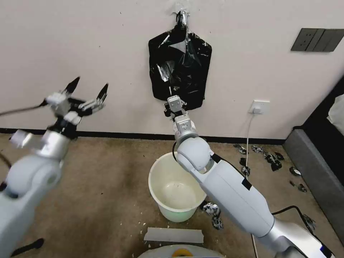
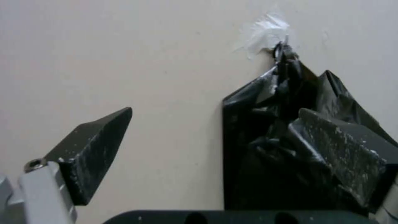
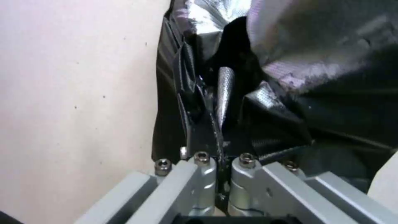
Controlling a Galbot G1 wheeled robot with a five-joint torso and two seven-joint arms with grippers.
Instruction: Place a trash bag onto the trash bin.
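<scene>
1. One trash bag point(image 1: 180, 70), glossy black and creased, hangs flat against the wall point(image 1: 89, 43) from a patch of clear tape point(image 1: 181, 9) at its knotted top; its lower edge ends above the skirting.
2. One trash bin point(image 1: 157, 172), round and white with a greenish base, stands upright on the brown carpet point(image 1: 107, 179) below the bag, unlined; its far rim is partly covered by the right arm.
3. Two grippers: the right gripper point(image 1: 174, 104) is raised to the bag's lower edge; the left gripper point(image 1: 89, 89) is held up in the air well to the left of the bag, touching nothing.
4. Small black-and-silver plastic scraps point(image 1: 267, 156) lie scattered on the carpet right of the bin (too many and too small to count exactly); two more lie at the bin's base point(image 1: 214, 214).
5. One flat white strip point(image 1: 174, 235) lies on the floor in front of the bin.
6. The right wrist view alone settles the right gripper's point(image 3: 222, 102) grasp: its two fingers are pressed together with a fold of the bag's point(image 3: 331, 93) film pinched between them.
7. The left wrist view alone gives the left gripper's point(image 2: 215, 124) spread: its dark fingers point(image 2: 93, 149) stand wide apart and empty; the bag point(image 2: 265, 149) and its tape point(image 2: 265, 34) lie beyond, one fingertip overlapping the bag in the picture.
</scene>
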